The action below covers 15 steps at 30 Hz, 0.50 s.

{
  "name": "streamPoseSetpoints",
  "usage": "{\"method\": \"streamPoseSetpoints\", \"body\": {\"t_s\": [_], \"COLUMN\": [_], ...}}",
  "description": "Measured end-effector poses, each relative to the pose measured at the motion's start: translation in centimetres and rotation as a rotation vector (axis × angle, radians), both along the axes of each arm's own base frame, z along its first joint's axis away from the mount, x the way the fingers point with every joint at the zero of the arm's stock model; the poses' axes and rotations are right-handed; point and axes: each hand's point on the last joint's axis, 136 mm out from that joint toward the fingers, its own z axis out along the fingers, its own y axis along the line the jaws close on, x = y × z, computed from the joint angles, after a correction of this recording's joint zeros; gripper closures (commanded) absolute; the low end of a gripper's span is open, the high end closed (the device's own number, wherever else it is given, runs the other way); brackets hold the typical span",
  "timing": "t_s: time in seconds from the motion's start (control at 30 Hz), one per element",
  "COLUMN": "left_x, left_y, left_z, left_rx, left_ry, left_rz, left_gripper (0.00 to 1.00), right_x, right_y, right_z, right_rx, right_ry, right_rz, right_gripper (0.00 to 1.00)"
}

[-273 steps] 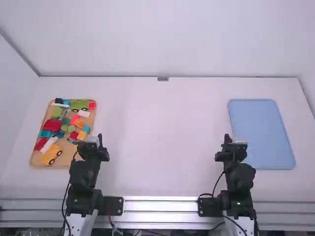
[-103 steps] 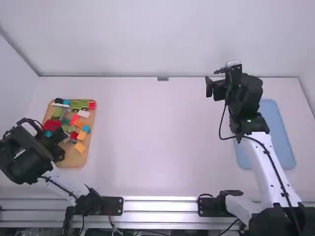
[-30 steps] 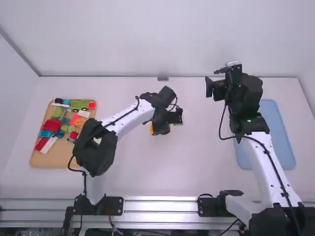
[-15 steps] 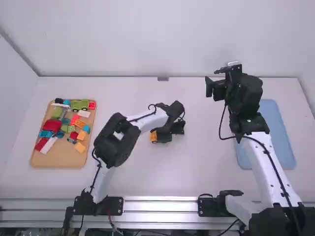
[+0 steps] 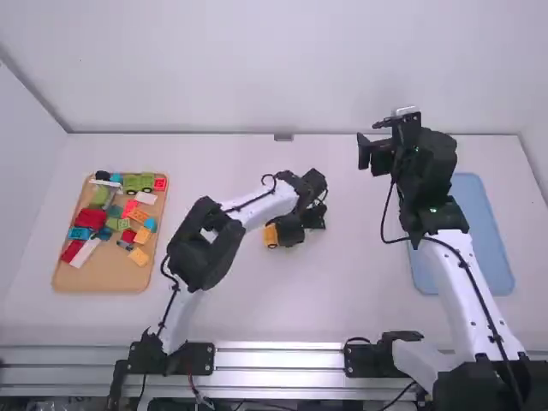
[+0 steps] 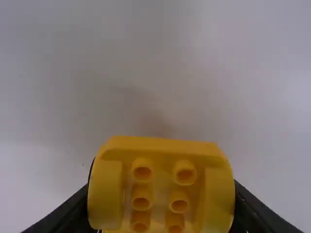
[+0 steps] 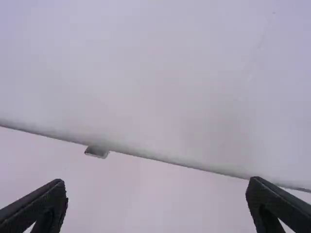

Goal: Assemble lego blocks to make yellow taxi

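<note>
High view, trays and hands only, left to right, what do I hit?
Wooden tray of toy blocks → left hand gripping a yellow wheeled block → right hand, held open → blue tray.

The tabletop (image 5: 235, 317) is white, plain and smooth, and stretches out on every side of the left tool (image 5: 285, 231). Well to the left of that tool, a tan tray (image 5: 103, 279) with rounded corners lies flat on it. Well to the tool's right lies a flat blue tray (image 5: 486, 248), also round-cornered, nearer the arm bases than the right tool (image 5: 366, 152) and partly hidden behind the right arm (image 5: 462, 278).
</note>
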Motion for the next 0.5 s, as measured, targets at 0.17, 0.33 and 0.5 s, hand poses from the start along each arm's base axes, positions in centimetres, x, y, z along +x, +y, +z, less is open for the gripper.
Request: {"method": "streamPoseSetpoints", "body": {"t_s": [0.17, 0.33, 0.5], "left_x": [-0.6, -1.3, -1.2], "left_y": [-1.0, -0.9, -0.9], "left_z": [-0.3, -1.6, -2.2], "left_rx": [-0.059, -0.053, -0.056], "left_ry": [0.034, 0.039, 0.025], "left_rz": [-0.046, -0.073, -0.075], "left_gripper": [0.87, 0.83, 0.82], "right_x": [0.0, 0.0, 0.0], "right_y": [0.0, 0.0, 0.0], "right_z": [0.0, 0.0, 0.0], "right_rx": [0.000, -0.001, 0.003], "right_ry": [0.000, -0.001, 0.001], "right_rz": [-0.001, -0.001, 0.001], "right_gripper": [0.02, 0.02, 0.02]}}
